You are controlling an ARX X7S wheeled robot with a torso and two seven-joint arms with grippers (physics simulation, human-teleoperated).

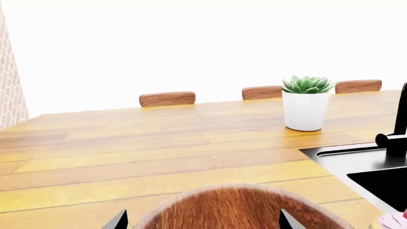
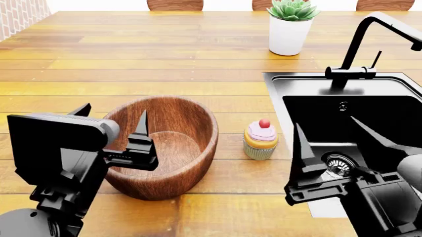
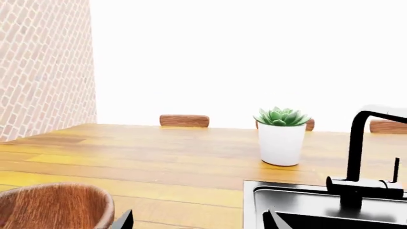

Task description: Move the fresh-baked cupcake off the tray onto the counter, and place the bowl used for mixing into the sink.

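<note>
The dark wooden bowl [image 2: 175, 148] stands on the plank counter [image 2: 132, 64], left of the black sink [image 2: 349, 113]. The cupcake [image 2: 261, 139] stands upright on the counter between the bowl and the sink. The tray is out of view. My left gripper [image 2: 112, 121] is open at the bowl's left rim, one finger outside and one over the inside. In the left wrist view the bowl [image 1: 245, 207] fills the space by that gripper [image 1: 203, 222], and the cupcake's edge [image 1: 394, 220] shows. My right gripper [image 2: 335, 140] is open and empty over the sink's front left. In the right wrist view it [image 3: 198, 220] is between the bowl [image 3: 54, 207] and the sink [image 3: 318, 210].
A white pot with a succulent [image 2: 289, 29] stands at the back, left of the black faucet [image 2: 359, 49]. Wooden chair backs [image 1: 167, 98] line the counter's far edge. A brick wall [image 3: 45, 67] stands at the left.
</note>
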